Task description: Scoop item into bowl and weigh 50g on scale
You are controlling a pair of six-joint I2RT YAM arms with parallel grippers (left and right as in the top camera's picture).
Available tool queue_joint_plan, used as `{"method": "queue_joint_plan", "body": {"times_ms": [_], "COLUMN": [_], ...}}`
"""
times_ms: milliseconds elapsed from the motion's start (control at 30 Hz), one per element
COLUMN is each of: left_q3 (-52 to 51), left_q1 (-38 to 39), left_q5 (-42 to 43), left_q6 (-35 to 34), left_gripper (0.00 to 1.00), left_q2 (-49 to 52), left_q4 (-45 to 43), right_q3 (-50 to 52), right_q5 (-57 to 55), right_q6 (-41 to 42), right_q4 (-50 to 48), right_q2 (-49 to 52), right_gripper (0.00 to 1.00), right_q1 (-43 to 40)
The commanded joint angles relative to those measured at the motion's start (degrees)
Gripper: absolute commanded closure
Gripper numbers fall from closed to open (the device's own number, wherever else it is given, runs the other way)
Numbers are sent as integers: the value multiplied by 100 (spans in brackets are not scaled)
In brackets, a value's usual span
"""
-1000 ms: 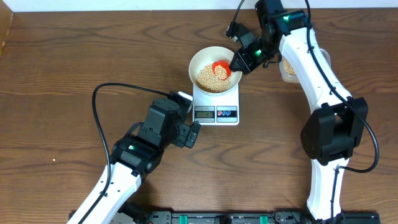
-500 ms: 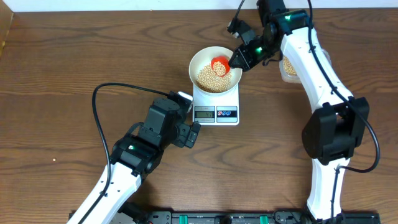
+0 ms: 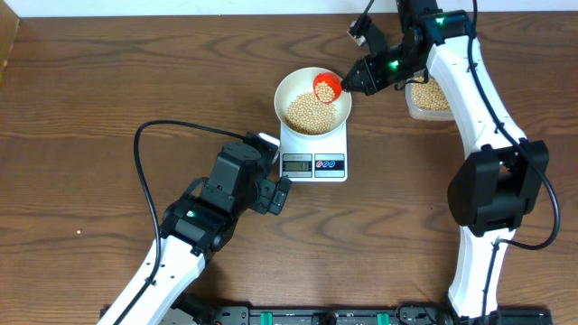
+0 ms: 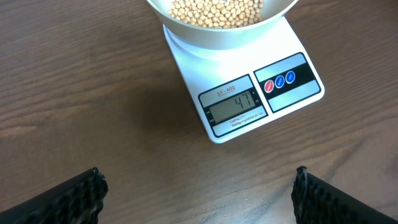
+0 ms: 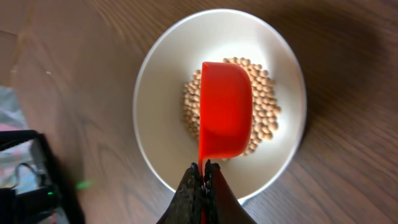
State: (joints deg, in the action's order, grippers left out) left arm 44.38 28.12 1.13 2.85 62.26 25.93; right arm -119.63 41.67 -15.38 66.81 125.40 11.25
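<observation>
The white bowl point(image 3: 294, 88) sits on the white scale point(image 3: 314, 153) and holds a heap of tan beans point(image 3: 307, 112). The scale's display point(image 4: 235, 106) reads 47, beside its red and blue buttons. My right gripper point(image 3: 354, 81) is shut on the handle of a red scoop point(image 3: 327, 87), held over the bowl's far right rim. In the right wrist view the scoop point(image 5: 225, 106) hangs above the beans point(image 5: 266, 118) in the bowl point(image 5: 155, 93), fingers point(image 5: 204, 169) pinching its handle. My left gripper point(image 4: 199, 193) is open and empty, low over the table in front of the scale.
A clear plastic tub of beans point(image 3: 430, 96) stands to the right of the scale, partly behind the right arm. The left arm point(image 3: 217, 203) rests at the scale's front left. A black cable point(image 3: 144, 171) loops over the table on the left.
My right gripper has lifted and drawn the red scoop back to the right, from over the beans in the bowl to its right rim. The left arm has not moved.
</observation>
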Motion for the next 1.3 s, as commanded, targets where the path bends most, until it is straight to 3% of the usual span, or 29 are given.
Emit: {"method": "queue_joint_plan", "body": {"times_ms": [0,467,1267], "left_q3": [63,63,61], "left_q1": [-24,-24,-24], "left_q5": [-31,-31,-31], "left_q6": [33,33,33], "left_gripper": [3,3,3], "left_q2": [22,22,22], "left_q4": [15,15,15], "right_q3": [-142,-142,-142], "right_q5": [656,1580,1587], "right_q6": [76,76,52], "right_q4": [-2,20,13], "right_q2": [-232,-232,-232], "right_gripper": [99,99,99], "right_q1": [-116,-675,-785]}}
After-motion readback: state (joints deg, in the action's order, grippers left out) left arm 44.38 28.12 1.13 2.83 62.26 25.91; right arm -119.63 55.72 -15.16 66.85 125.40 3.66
